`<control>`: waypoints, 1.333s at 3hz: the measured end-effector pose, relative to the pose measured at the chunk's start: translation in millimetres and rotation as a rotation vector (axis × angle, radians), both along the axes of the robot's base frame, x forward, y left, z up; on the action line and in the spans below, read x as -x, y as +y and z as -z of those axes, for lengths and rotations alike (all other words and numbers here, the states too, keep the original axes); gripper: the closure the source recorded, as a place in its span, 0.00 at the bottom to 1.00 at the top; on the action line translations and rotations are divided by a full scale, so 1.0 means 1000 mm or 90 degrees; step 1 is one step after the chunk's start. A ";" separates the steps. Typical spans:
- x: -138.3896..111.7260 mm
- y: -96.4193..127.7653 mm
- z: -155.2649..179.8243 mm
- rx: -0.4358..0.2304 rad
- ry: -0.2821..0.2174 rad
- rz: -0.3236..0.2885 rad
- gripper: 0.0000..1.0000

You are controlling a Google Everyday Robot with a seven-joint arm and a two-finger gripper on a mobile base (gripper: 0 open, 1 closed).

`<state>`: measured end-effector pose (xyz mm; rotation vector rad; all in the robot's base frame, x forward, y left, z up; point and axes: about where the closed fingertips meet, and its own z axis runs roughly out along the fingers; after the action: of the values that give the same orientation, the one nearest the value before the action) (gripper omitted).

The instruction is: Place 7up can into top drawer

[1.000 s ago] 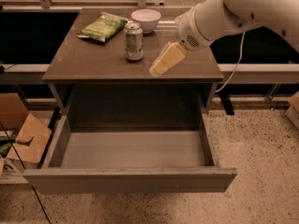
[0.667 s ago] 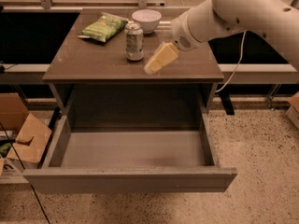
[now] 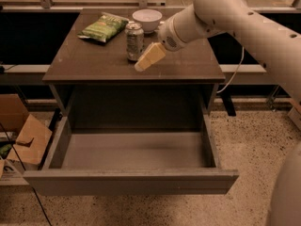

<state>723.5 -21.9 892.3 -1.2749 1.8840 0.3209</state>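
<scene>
The 7up can (image 3: 135, 41) stands upright on the bench (image 3: 94, 65), behind centre. The gripper (image 3: 149, 57) hangs just beside it, toward the front edge; it is empty, but whether it is open or closed cannot be told. The top drawer (image 3: 131, 182) is open.

Jaws beside 7up can (image 3: 135, 41), bowl (image 3: 146, 19) behind; top drawer (image 3: 131, 150) lies open

The thick white tubular robot arm (image 3: 263, 36) enters from the right edge, rises to a rounded elbow (image 3: 214, 1) at the far right of the scene, then slopes down and leftward to a round white wrist housing (image 3: 175, 33). From it the pale yellow wedge-shaped gripper (image 3: 142, 65) points down, left and nearward, ending a little left of centre in the far half. A curved white body panel (image 3: 287, 192) shows at the near right corner.
</scene>
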 end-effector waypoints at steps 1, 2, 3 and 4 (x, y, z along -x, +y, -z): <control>-0.023 0.017 0.005 -0.015 0.010 -0.014 0.00; -0.044 0.035 0.008 -0.028 0.015 -0.028 0.00; -0.061 0.050 0.008 -0.055 0.017 -0.035 0.00; -0.073 0.067 0.005 -0.092 0.013 -0.046 0.18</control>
<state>796.2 44.7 887.4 -1.2474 1.7994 0.5006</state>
